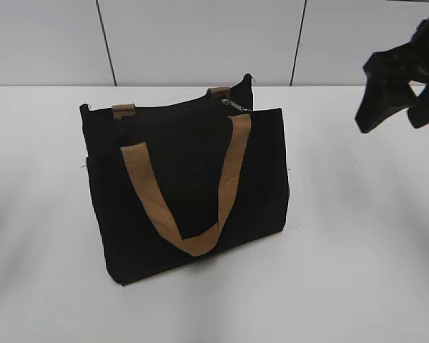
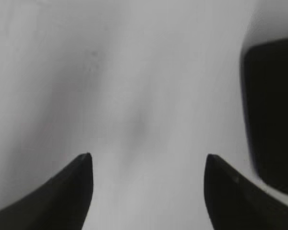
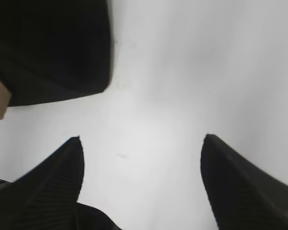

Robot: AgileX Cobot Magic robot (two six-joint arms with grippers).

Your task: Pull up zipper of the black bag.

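Note:
The black bag [image 1: 193,189] stands upright in the middle of the white table, a tan handle loop hanging down its front. The small silver zipper [image 1: 235,106] sits at the right end of the bag's top opening. My right gripper [image 1: 393,107] hangs open and empty in the air to the right of the bag, above the table. In the right wrist view its jaws [image 3: 141,143] are open over bare table, with the bag's corner [image 3: 53,52] at top left. My left gripper [image 2: 148,160] is open and empty over the table, with the bag's edge [image 2: 271,115] at the right. It does not show in the exterior view.
The white table [image 1: 357,271] spreads around the bag. A pale panelled wall [image 1: 200,36] with dark seams runs behind the table's back edge.

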